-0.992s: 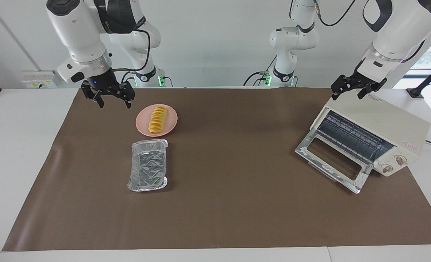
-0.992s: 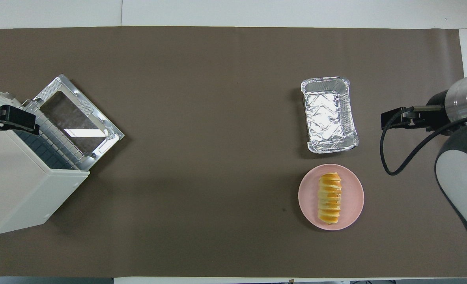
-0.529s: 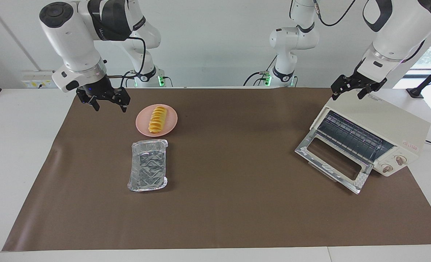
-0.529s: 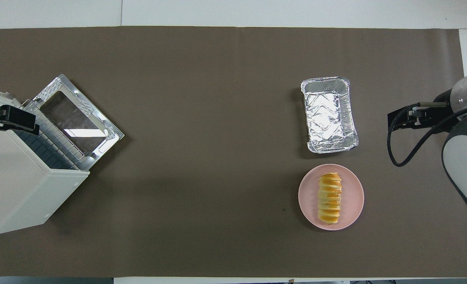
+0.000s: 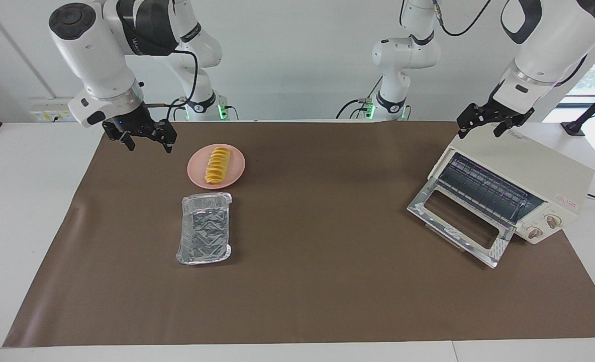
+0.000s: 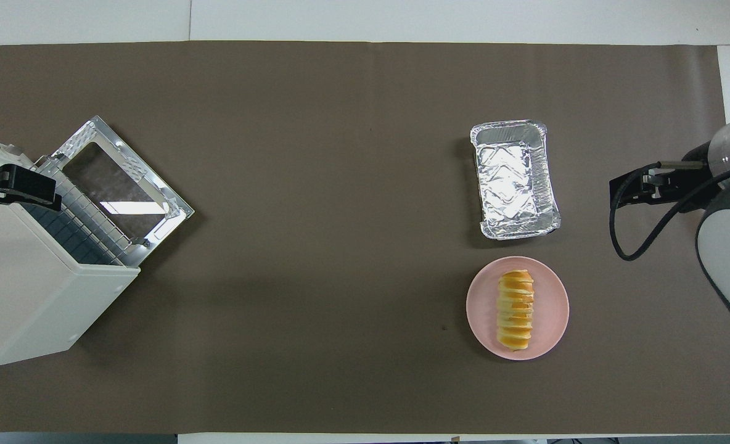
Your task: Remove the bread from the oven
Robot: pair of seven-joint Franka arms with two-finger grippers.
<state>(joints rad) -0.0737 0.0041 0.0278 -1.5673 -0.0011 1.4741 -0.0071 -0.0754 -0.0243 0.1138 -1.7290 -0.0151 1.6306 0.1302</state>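
Note:
The bread [image 5: 217, 164] lies on a pink plate [image 5: 236, 171] near the right arm's end of the table; it also shows in the overhead view [image 6: 514, 310]. The cream-white oven [image 5: 523, 166] stands at the left arm's end, its glass door [image 5: 458, 221] folded down and its wire rack bare. My right gripper [image 5: 148, 147] is open and empty, in the air beside the plate toward the right arm's end. My left gripper [image 5: 479, 131] is open over the oven's top and waits.
A silver foil tray [image 5: 204, 229] with nothing in it sits next to the plate, farther from the robots. A brown mat [image 5: 317, 281] covers the table. In the overhead view the oven [image 6: 26, 290] and tray [image 6: 513, 179] stand far apart.
My right gripper has moved away from the plate toward the right arm's end of the table. The left gripper, bread and oven have not moved.

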